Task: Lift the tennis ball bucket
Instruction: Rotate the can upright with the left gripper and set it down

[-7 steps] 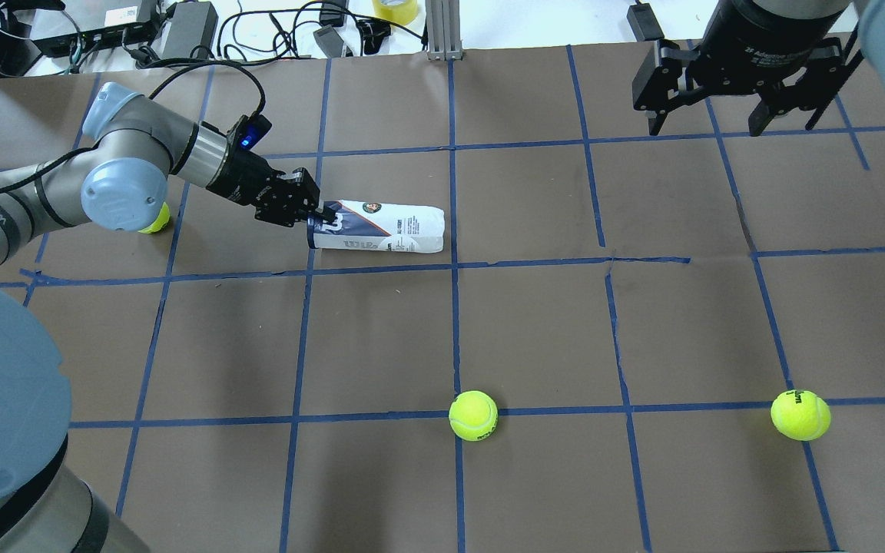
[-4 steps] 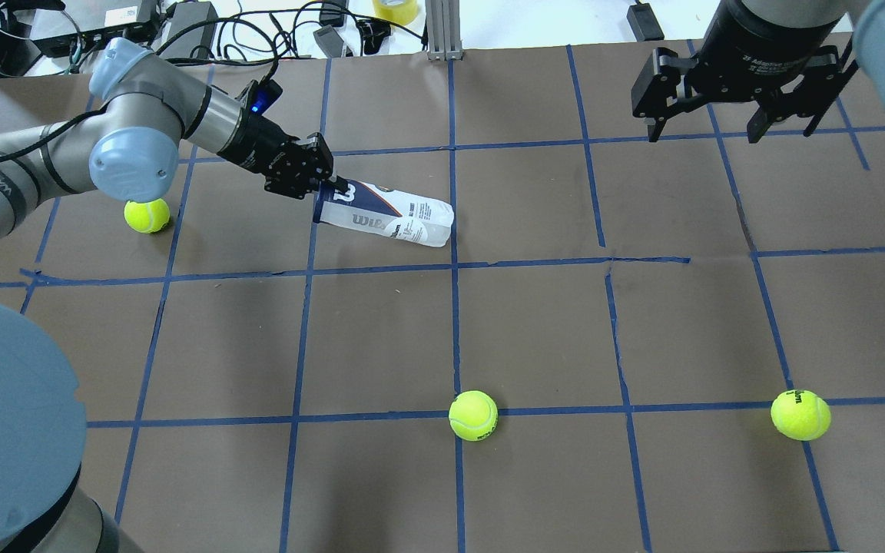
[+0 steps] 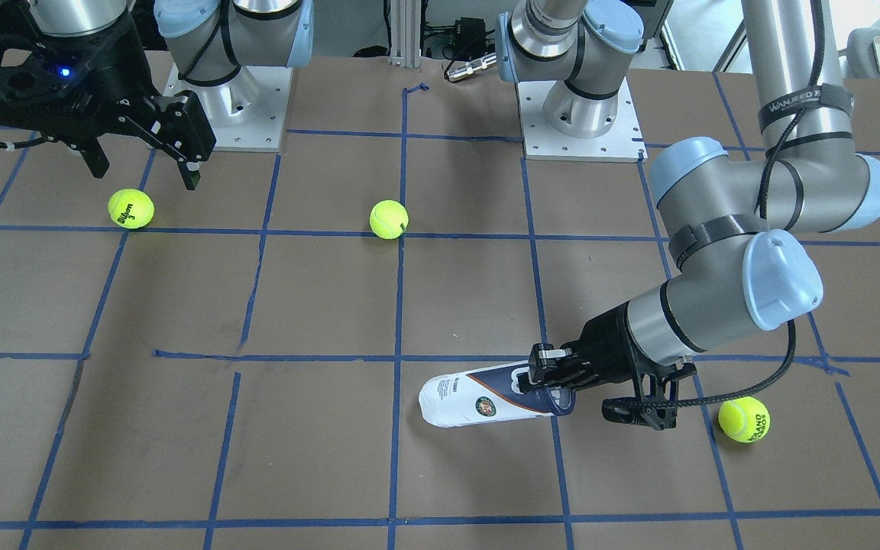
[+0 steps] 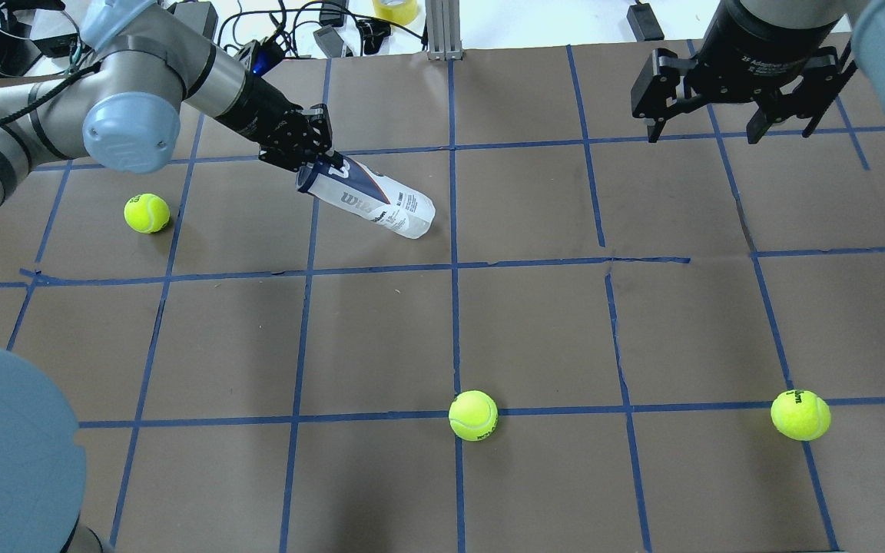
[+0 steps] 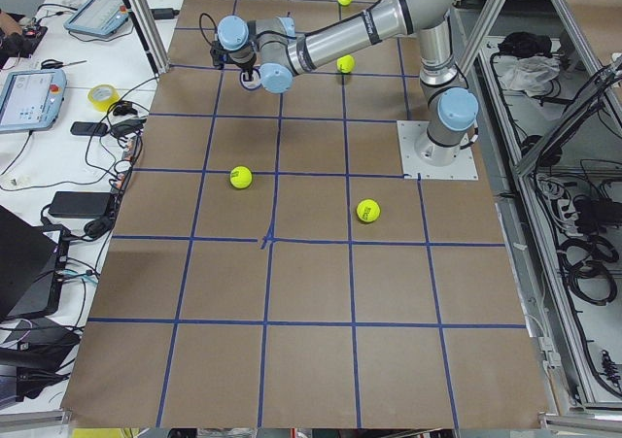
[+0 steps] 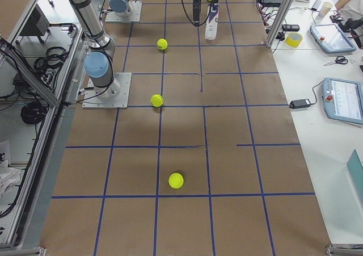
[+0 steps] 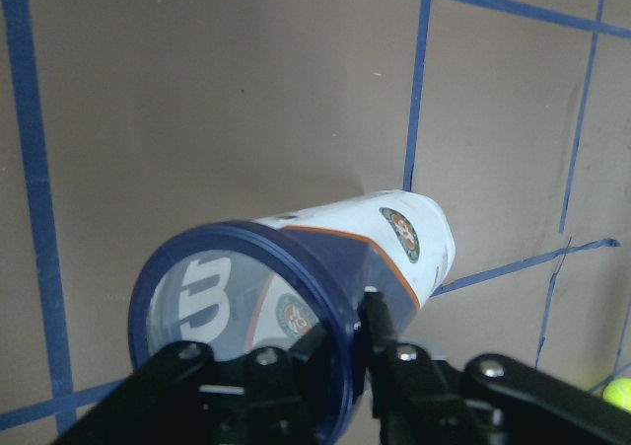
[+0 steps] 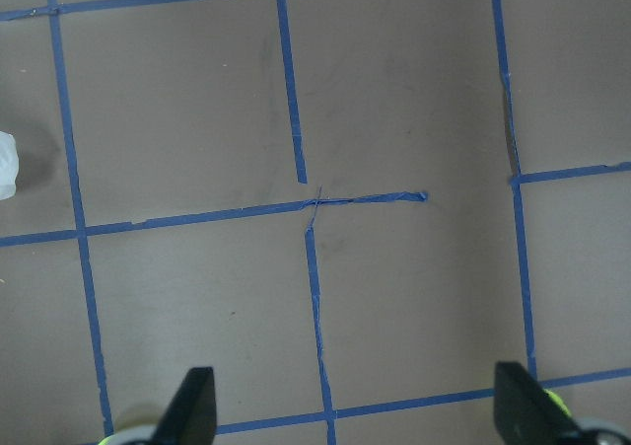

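Note:
The tennis ball bucket (image 4: 369, 201) is a slim white and navy tube with a dark blue rim. My left gripper (image 4: 318, 170) is shut on its rim end and holds that end up, so the tube tilts with its closed white end low. It also shows in the front view (image 3: 486, 399), with the left gripper (image 3: 551, 378) on its rim. The left wrist view shows the open rim (image 7: 246, 317) pinched between the fingers (image 7: 380, 341). My right gripper (image 4: 702, 127) is open and empty at the far right, also seen in the front view (image 3: 142, 164).
Loose tennis balls lie on the brown gridded table: one near the left arm (image 4: 146, 213), one front centre (image 4: 473, 415), one front right (image 4: 800, 415). Cables and power bricks (image 4: 181, 23) lie beyond the far edge.
My left gripper has risen and swung toward the far edge with the tube's rim in it. The tube went from lying flat to tilted, rim end up. The right arm barely moved.

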